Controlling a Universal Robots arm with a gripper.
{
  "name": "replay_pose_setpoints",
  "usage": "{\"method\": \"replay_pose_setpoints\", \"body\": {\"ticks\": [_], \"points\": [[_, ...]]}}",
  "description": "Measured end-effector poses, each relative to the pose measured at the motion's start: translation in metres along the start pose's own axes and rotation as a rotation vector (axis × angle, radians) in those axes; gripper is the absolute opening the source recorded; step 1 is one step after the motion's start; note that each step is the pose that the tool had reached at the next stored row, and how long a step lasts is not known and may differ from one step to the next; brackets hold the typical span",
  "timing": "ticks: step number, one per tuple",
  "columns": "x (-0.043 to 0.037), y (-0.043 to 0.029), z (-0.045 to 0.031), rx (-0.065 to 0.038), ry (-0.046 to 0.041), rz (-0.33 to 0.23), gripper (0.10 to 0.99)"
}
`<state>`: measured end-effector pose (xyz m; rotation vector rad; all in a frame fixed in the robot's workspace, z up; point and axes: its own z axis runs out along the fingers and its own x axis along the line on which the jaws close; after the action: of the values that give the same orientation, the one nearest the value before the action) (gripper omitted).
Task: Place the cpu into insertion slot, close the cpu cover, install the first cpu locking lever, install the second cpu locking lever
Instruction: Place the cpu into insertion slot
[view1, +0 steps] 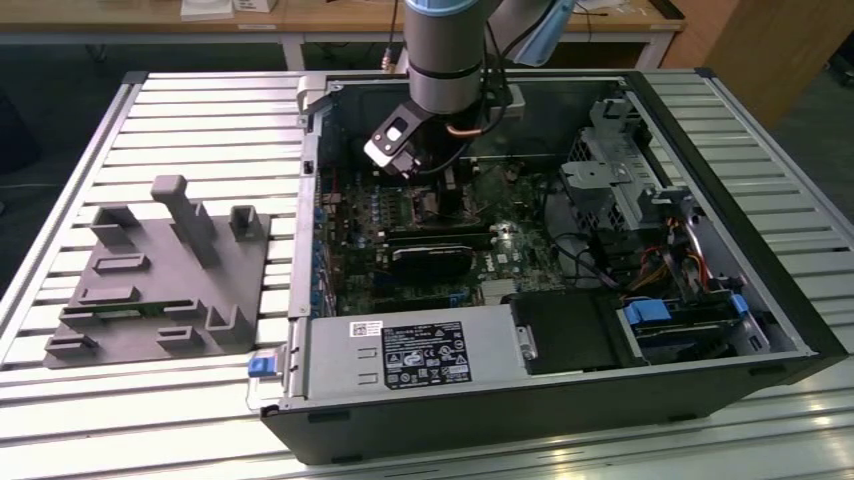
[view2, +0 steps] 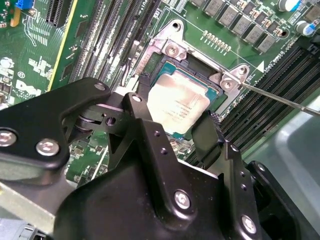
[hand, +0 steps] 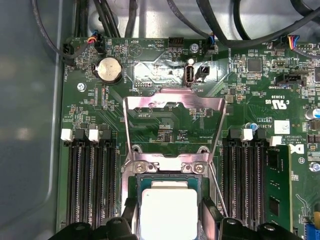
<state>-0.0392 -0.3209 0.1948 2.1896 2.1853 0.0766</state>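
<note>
The cpu, a pale silver square, lies level in the insertion slot. My gripper straddles it, with a black finger beside one edge and the other beside the opposite edge. In the exterior view the gripper reaches down inside the computer case over the motherboard. The cpu cover stands swung open beyond the socket, and the board shows through its window. A thin wire locking lever sticks out beside the socket, unlatched.
Long black memory slots flank the socket. In the case are a drive cage, a power supply and cables. A grey fixture sits on the slatted table at the exterior view's left.
</note>
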Motion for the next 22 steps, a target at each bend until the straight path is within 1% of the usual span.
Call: {"method": "replay_pose_setpoints", "body": {"ticks": [5,12,13,14,15,17,18,20,21,22], "points": [[0.0000,0.0005,-0.0073,0.000,0.0000,0.000,0.616],[0.0000,0.0005,-0.0079,0.000,-0.0001,0.000,0.616],[0.0000,0.0005,-0.0079,0.000,0.0000,0.000,0.600],[0.0000,0.0005,-0.0079,0.000,-0.0001,0.000,0.537],[0.0000,0.0005,-0.0079,0.000,0.0000,0.000,0.537],[0.0000,0.0005,-0.0080,0.000,0.0000,0.000,0.420],[0.0000,0.0005,-0.0080,0.000,0.0000,0.000,0.420],[0.0000,0.0005,-0.0080,0.000,0.0000,0.000,0.302],[0.0000,0.0005,-0.0080,0.000,0.0000,0.000,0.302],[0.0000,0.0005,-0.0080,0.000,-0.0001,0.000,0.243]]}}
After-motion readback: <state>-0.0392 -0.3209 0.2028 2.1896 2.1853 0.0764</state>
